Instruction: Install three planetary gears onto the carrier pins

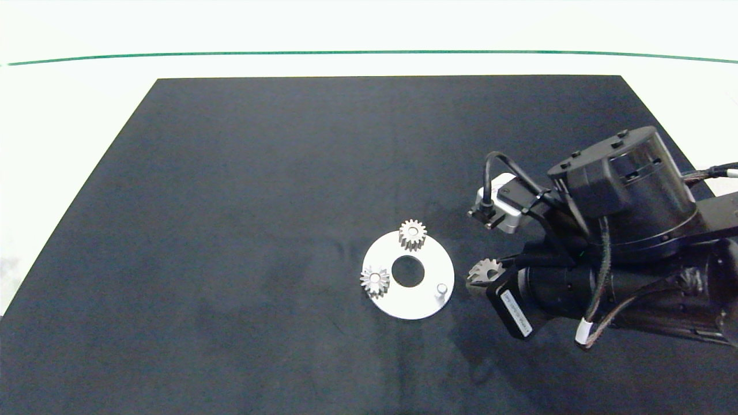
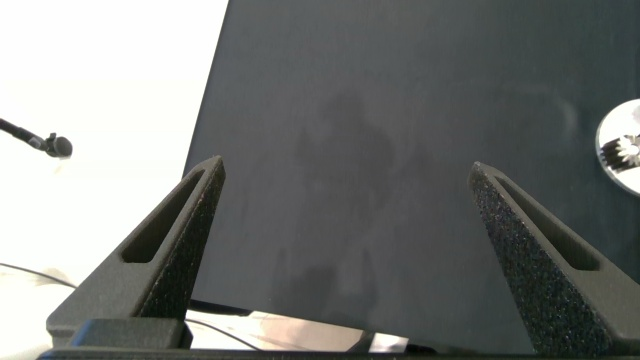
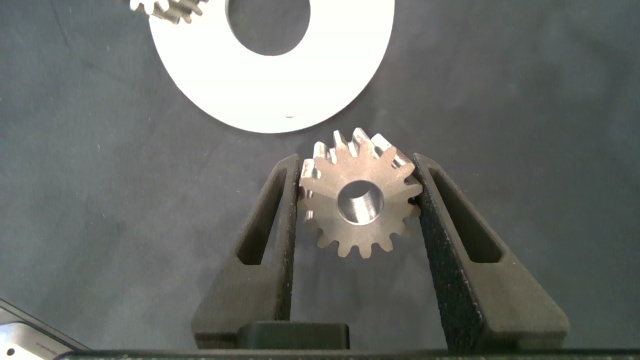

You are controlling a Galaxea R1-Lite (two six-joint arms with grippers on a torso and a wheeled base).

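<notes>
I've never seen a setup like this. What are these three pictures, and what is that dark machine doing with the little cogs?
It is a two-armed robot. The head view looks down on a black mat. There a white disc carries two gears on its pins; one pin is bare. The other two pictures come from cameras on the wrists. The right hand, beside the disc, grips the third gear between two fingers. The left hand hangs open over the mat near its edge, holding nothing.
</notes>
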